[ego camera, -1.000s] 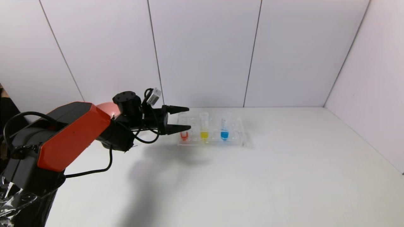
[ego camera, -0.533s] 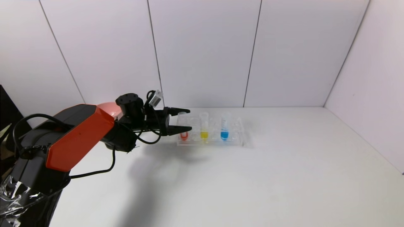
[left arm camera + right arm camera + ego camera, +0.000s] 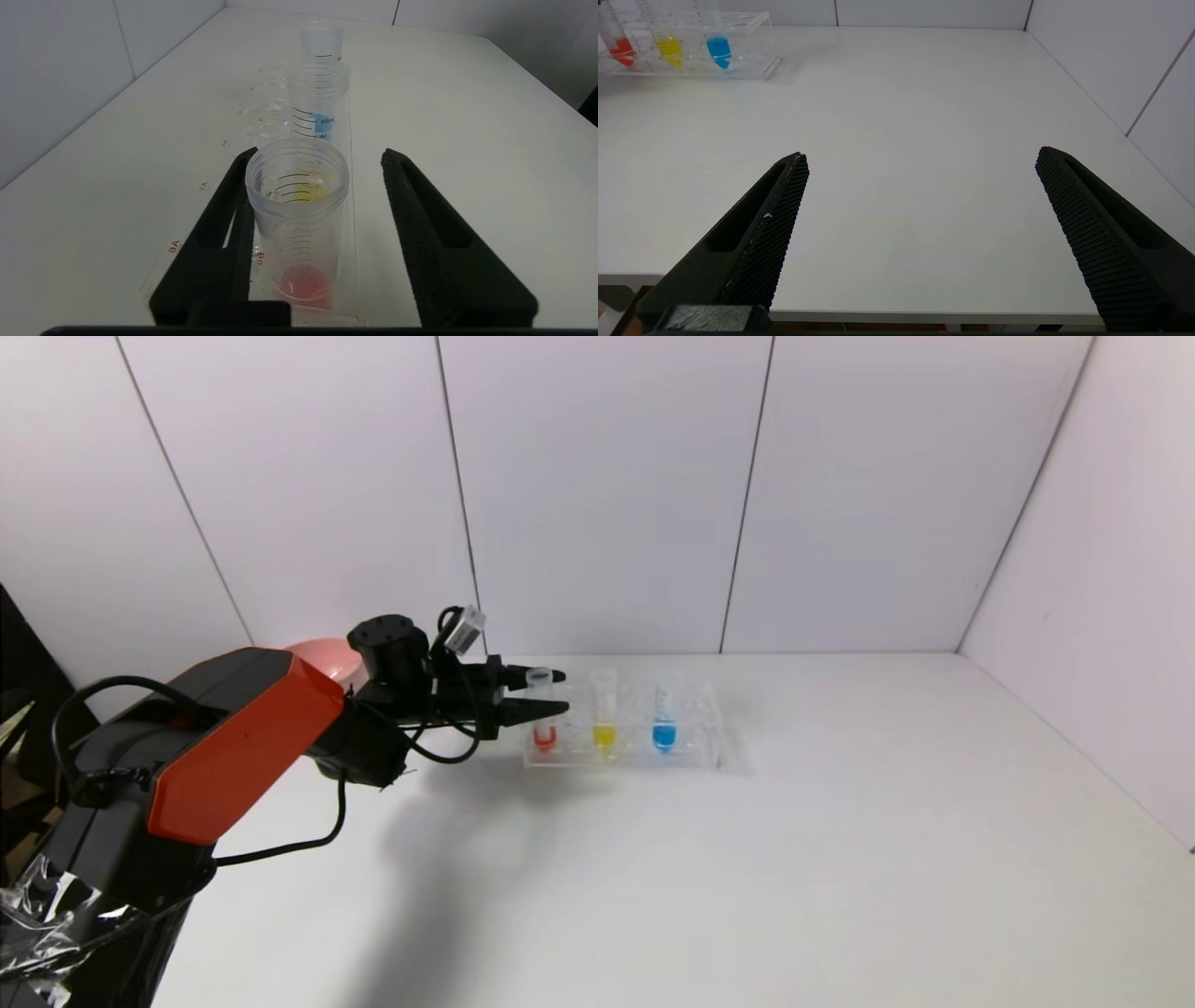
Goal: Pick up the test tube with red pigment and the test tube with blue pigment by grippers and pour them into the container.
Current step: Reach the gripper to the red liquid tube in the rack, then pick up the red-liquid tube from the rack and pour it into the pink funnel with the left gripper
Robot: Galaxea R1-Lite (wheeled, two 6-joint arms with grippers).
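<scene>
I see the test tube with red pigment (image 3: pixel 299 224), a clear ribbed-mouth plastic cylinder with black graduation lines, standing upright at the end of the transparent rack (image 3: pixel 700 733), beside the yellow tube (image 3: pixel 604 709) and the test tube with blue pigment (image 3: pixel 665 709). My left gripper (image 3: pixel 317 158) has its foam-padded black fingers on both sides of the red tube's top; one pad touches it, the other stands apart, so it is not clamped. The right gripper (image 3: pixel 920 161), with mesh-textured fingers spread wide, hovers over the smooth white table (image 3: pixel 901 140), well apart from the rack.

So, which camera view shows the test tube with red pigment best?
The left wrist view: the test tube with red pigment stands close between the left gripper's fingers. The head view shows it small and partly behind those fingers. The right wrist view shows only its lower part at the picture's edge.
</scene>
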